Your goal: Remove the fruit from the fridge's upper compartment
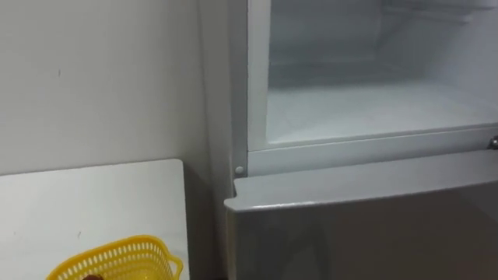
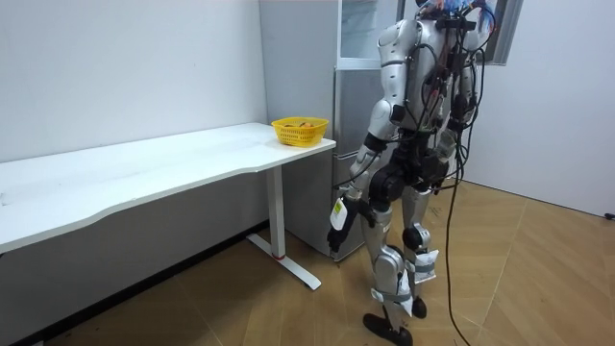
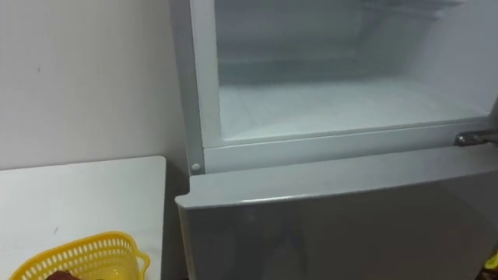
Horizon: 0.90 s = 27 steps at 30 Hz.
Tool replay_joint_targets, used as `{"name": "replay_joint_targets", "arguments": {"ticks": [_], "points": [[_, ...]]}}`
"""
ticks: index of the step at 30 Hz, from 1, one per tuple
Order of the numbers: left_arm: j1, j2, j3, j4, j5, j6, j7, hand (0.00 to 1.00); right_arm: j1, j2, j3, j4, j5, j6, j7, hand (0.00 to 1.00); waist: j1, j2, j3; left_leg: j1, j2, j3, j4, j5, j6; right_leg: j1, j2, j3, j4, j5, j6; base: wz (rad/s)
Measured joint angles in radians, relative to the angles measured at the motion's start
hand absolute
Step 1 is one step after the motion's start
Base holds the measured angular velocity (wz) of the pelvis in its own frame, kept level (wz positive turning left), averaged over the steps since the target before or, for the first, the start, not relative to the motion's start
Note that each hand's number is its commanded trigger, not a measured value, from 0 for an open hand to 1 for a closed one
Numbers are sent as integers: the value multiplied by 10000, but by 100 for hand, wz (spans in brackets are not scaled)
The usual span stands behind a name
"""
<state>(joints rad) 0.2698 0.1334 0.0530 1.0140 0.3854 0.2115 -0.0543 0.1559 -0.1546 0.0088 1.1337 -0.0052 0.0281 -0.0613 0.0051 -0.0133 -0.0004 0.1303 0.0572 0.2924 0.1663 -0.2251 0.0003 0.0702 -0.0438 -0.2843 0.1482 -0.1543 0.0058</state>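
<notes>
The upper fridge compartment (image 1: 373,109) stands open before me, and its white frosted floor and walls hold nothing that I can see. Below it the grey lower door (image 1: 366,225) is closed. On the white table (image 1: 93,202) to my left sits a yellow mesh basket (image 1: 117,260) with a dark reddish thing (image 1: 92,277) at its bottom. In the room view I stand upright facing the fridge (image 2: 360,115), and the basket (image 2: 300,130) is at the table's near end. My left hand (image 2: 338,229) hangs at thigh height with fingers loosely straight, holding nothing.
A white wall (image 1: 101,78) runs behind the table, which reaches close to the fridge's left side. A metal hinge (image 3: 475,138) juts out at the right of the open compartment. Wooden floor (image 2: 538,279) lies free behind me and toward the room view's right.
</notes>
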Motion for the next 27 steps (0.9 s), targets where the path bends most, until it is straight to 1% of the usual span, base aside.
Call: {"name": "replay_joint_targets", "arguments": {"ticks": [2, 4, 6, 8, 10, 14, 15, 16, 18, 20, 22, 23, 24, 25, 26, 27], "points": [[-63, 2, -95, 88, -4, 17, -10, 0, -94, -4, 34, 64, 6, 138, -2, 0, 4, 7, -4, -25, -3, -141, -1, -10, -12, 16, -14, -147, 10, -13, 4, 22], [-81, -3, -251, 171, -4, 28, -73, 0, -167, -19, 88, 138, 31, 164, -3, 0, 28, 42, 18, -58, 1, -219, -9, -14, -18, 14, -12, -211, 26, -14, 4, 12], [-92, -4, -269, 287, 3, 75, -194, 0, -205, -27, 84, 223, 63, 160, 6, 0, 27, 69, 12, -114, 12, -290, -12, -45, -36, 9, 2, -261, 27, -16, 1, 8], [-59, -3, -266, 289, 0, 131, -294, 0, -232, -41, 78, 351, 389, 170, 10, 0, 12, 76, 11, -141, 10, -360, -10, -53, -36, 19, -2, -324, 28, -15, 0, 11], [-52, -4, -234, 285, 4, 261, -377, 0, -199, -50, 49, 567, 996, 179, 18, 0, -19, 70, 17, -143, -1, -501, -9, -52, -35, 159, -4, -431, 27, -15, 0, 14], [19, -10, -79, 277, -5, 286, -376, 0, -192, -18, -274, 975, 1968, 276, -38, 0, -13, 79, 29, -110, 0, -521, 8, -52, -37, 225, -4, -454, 20, -17, 0, 4], [50, -20, 78, 276, -11, 283, -376, 0, -167, 7, -523, 1122, 2284, 304, -63, 0, -37, 92, 36, -59, -3, -520, 11, -52, -37, 274, -7, -447, 20, -21, 4, 0], [46, -18, 166, 268, -5, 279, -373, 0, -144, 40, -783, 1169, 2633, 342, -87, 0, -57, 52, 72, -22, -15, -520, 2, -54, -37, 316, -23, -445, 22, -66, 17, 4], [48, -20, 249, 271, -7, 258, -369, 0, -107, 59, -1064, 1227, 3192, 375, -122, 0, -123, 98, 80, 0, -15, -523, -19, -86, -43, 327, -24, -427, 41, -119, 37, 2], [79, -18, 400, 271, -7, 239, -369, 0, -78, 79, -1341, 1428, 4015, 382, -116, 0, -288, 114, 80, 55, -16, -523, -65, -86, -44, 345, -20, -424, 54, -135, 35, 0], [78, -28, 928, 270, 6, 225, -363, 0, -35, 88, -1891, 1753, 5380, 399, -70, 0, -396, 100, 79, 110, -12, -520, -60, -85, -46, 360, -6, -402, 37, -146, 28, -2], [88, -29, 1038, 265, 16, 220, -363, 0, -15, 85, -2103, 1859, 5643, 402, -32, 0, -433, 96, 75, 121, -13, -521, -59, -85, -47, 362, -6, -407, 31, -157, 30, 0], [126, -28, 1233, 254, 14, 212, -363, 0, 1, 74, -2530, 1985, 6170, 479, 19, 0, -546, 90, 71, 127, -15, -521, -59, -87, -49, 366, -13, -413, 31, -193, 37, 0], [152, -27, 1440, 255, 10, 206, -361, 0, 91, 99, -2881, 2012, 7010, 561, 21, 0, -607, 73, 63, 132, -14, -506, -58, -89, -53, 364, -13, -413, 33, -208, 33, 0], [157, -26, 1538, 255, 8, 207, -357, 0, 139, 113, -3027, 2040, 7447, 583, 11, 0, -639, 69, 61, 140, -12, -492, -58, -89, -53, 363, -12, -409, 33, -213, 29, -4], [164, -33, 1668, 217, 5, 206, -352, 0, 234, 142, -3284, 2054, 8256, 630, -12, 0, -709, 59, 52, 137, -12, -476, -48, -89, -53, 346, -18, -404, 45, -226, 20, 0]]}}
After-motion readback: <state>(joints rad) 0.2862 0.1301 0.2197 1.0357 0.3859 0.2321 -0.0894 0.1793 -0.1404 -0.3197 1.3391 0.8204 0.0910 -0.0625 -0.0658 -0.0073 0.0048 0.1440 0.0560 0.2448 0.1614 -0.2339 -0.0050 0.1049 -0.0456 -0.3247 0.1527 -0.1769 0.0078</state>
